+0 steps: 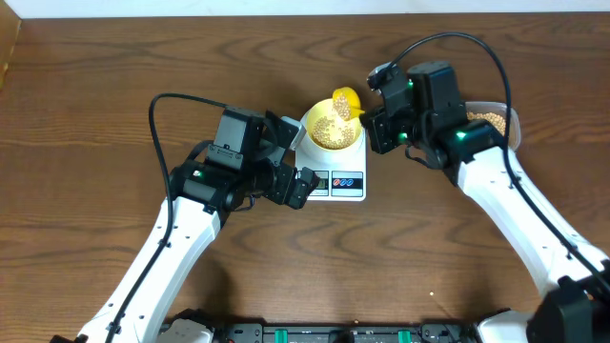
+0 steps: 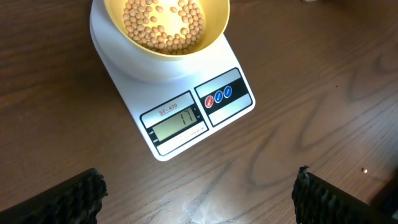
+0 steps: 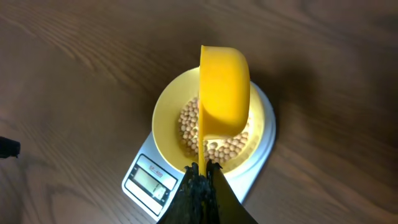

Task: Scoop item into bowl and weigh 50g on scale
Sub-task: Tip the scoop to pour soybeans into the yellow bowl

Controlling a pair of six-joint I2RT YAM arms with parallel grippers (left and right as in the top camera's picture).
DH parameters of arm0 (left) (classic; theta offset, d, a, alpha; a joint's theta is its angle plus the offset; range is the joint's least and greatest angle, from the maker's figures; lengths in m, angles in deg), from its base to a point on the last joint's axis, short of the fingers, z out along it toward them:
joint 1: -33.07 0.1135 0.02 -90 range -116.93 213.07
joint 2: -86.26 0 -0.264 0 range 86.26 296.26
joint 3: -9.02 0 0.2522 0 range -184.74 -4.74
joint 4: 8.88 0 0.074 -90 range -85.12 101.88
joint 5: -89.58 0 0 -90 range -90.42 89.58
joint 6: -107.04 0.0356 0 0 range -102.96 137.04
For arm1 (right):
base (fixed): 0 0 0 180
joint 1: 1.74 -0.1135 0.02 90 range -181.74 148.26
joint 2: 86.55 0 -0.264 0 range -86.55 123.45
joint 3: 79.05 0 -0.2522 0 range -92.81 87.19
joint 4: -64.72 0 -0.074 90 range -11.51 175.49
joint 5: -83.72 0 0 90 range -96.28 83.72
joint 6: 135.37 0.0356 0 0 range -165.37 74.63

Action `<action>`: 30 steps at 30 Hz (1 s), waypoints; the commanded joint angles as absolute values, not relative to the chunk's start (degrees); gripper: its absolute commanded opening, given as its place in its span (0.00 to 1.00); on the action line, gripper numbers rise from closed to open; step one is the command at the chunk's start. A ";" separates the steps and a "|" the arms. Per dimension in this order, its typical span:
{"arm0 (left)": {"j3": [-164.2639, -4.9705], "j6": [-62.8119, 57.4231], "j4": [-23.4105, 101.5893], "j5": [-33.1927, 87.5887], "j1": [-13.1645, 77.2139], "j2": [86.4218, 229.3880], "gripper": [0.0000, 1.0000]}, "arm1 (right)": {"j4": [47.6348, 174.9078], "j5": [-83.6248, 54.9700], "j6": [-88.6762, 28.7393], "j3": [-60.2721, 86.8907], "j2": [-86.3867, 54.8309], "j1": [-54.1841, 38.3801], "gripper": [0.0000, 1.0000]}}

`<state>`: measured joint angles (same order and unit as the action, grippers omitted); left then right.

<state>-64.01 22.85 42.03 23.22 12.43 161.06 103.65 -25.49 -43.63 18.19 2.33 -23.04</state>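
Right gripper (image 3: 202, 171) clamps the handle of the yellow measuring spoon (image 3: 224, 87), which is tipped over the bowl (image 3: 163, 124) on the scale (image 3: 266, 138).
All three views show the scale's display (image 2: 176, 122) and the soybeans (image 2: 163, 22) covering the bowl's floor. My left gripper (image 2: 199, 198) hangs wide at the left side of the scale. Overhead alone shows the clear tub (image 1: 496, 119) behind my right arm and open worktop (image 1: 95, 95) to the left and front.

Overhead is evenly lit, with soft arm shadows on the table (image 1: 95, 143). Left wrist is sharp: scale (image 2: 186, 118) display legible, pale glare on wood beside it. Right wrist is dimmer with dark corners; spoon (image 3: 224, 87) oversaturated, right gripper (image 3: 202, 171) soft near lens.
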 commanded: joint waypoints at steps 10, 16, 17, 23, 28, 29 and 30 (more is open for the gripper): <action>-63.98 22.52 42.09 22.85 12.36 161.17 0.98 | 104.55 -23.74 -48.92 16.69 1.08 -23.52 0.01; -63.98 22.52 42.07 22.85 12.36 161.17 0.98 | 104.46 -18.95 -52.98 16.69 1.08 -26.36 0.01; -63.98 22.52 42.09 22.85 12.36 161.17 0.98 | 104.42 -17.22 -53.03 16.69 1.08 -26.93 0.01; -63.98 22.52 42.07 22.83 12.36 161.17 0.98 | 104.42 -11.43 -57.46 16.69 1.08 -28.92 0.01; -63.98 22.52 42.07 22.83 12.36 161.17 0.98 | 103.85 -9.42 -62.01 16.69 1.08 -29.75 0.01; -63.98 22.52 42.07 22.85 12.36 161.17 0.98 | 103.65 -9.44 -63.52 16.69 1.08 -29.99 0.01; -63.98 22.52 42.07 22.83 12.36 161.17 0.98 | 103.52 -9.44 -64.55 16.69 1.08 -30.21 0.01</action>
